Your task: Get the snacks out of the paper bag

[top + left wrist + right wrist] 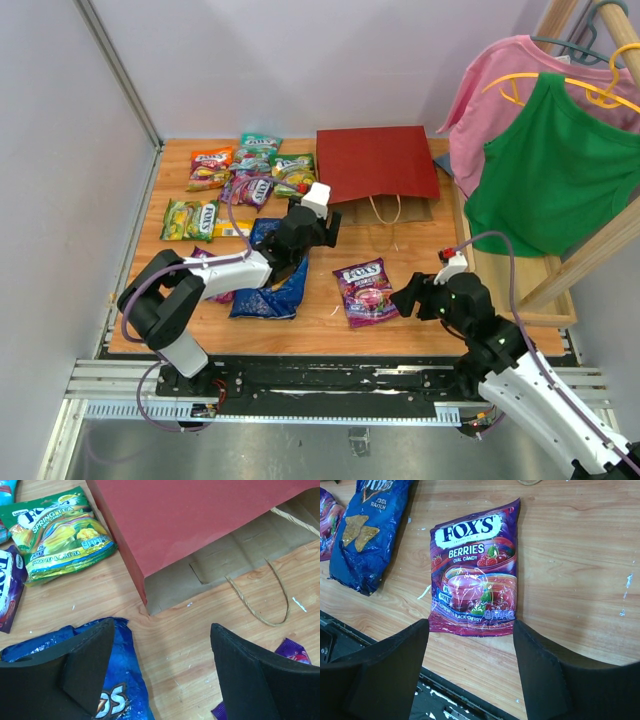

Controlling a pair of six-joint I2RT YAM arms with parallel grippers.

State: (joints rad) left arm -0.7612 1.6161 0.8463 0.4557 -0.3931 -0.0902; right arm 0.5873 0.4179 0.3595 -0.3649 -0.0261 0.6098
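1. My left tool [161, 645] stands apart and empty over the desk [175, 685]. The bag [200, 520] lies flat just ahead, mouth towards me.
2. My right tool [470, 630] is apart too, with the berries packet [475, 570] loose just ahead.
3. Emptying looks nearly done. Next I'd lift the bag's mouth and check inside.

Pale lilac walls [60, 150] enclose the wooden bench [420, 250]; at upper right a wooden rack [585, 255] carries a pink shirt [480, 100] and a green shirt [560, 170].
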